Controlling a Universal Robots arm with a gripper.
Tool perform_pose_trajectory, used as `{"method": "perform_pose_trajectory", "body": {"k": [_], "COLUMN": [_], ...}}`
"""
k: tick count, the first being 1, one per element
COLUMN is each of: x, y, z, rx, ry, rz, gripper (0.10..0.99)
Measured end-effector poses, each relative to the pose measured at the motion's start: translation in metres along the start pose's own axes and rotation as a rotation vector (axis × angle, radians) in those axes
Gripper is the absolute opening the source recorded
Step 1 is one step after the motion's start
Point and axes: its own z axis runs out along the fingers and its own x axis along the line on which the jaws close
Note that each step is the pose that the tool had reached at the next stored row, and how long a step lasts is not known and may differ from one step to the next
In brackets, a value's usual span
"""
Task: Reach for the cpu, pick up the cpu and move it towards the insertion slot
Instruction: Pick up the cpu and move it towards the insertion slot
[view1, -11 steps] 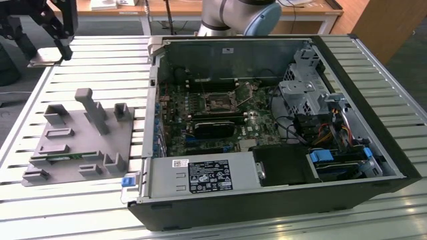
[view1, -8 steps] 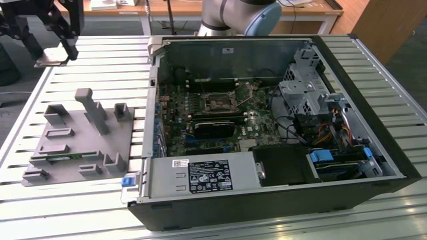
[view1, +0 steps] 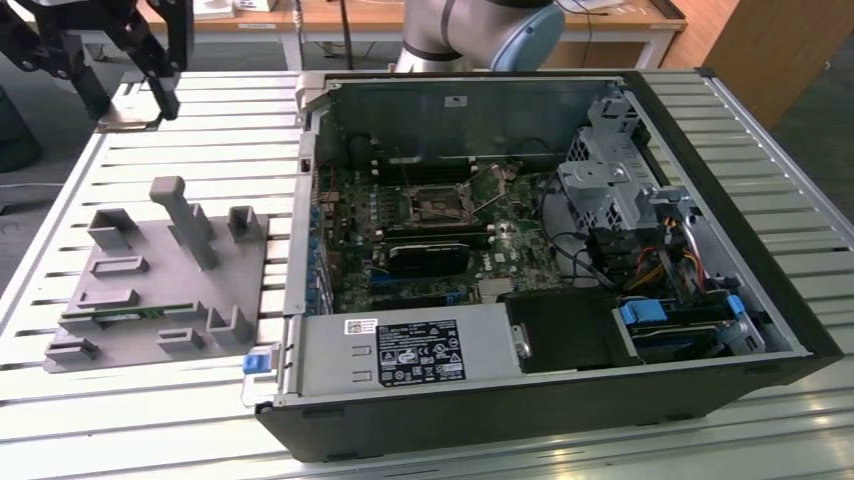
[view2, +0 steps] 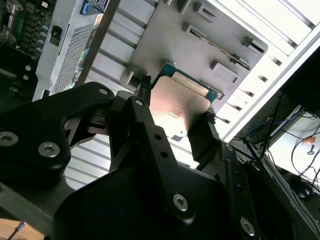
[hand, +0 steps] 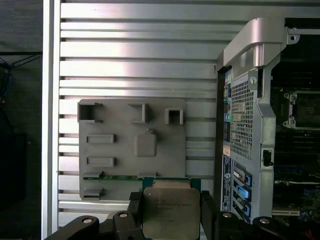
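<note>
- Black end effector (hand: 172, 212) grips the cpu (hand: 171, 212) between its two fingers (view2: 142, 107), held above the slatted table (hand: 135, 55) — over the grey holder tray (hand: 132, 150).
- Insertion slot (view1: 434, 204) sits on the motherboard inside the open computer case (view1: 747, 250), well apart from the end effector (view1: 127, 85).

My black gripper (hand: 172, 212) clasps the silvery-grey chip (hand: 171, 212), edged in green. Beneath lies a plain grey tray (hand: 132, 145) on a table (hand: 135, 50) of pale silver ribs. The black computer case (view1: 747, 200) frames a dark green board (view1: 441, 235) and its shiny, dark-centred socket (view1: 437, 204).
</note>
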Motion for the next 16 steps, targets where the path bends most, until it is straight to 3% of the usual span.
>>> {"method": "perform_pose_trajectory", "body": {"k": [16], "x": [-0.0319], "y": [0.0], "z": [-0.0006], "rx": [0.0], "ry": [0.0023], "rz": [0.0], "gripper": [0.545]}}
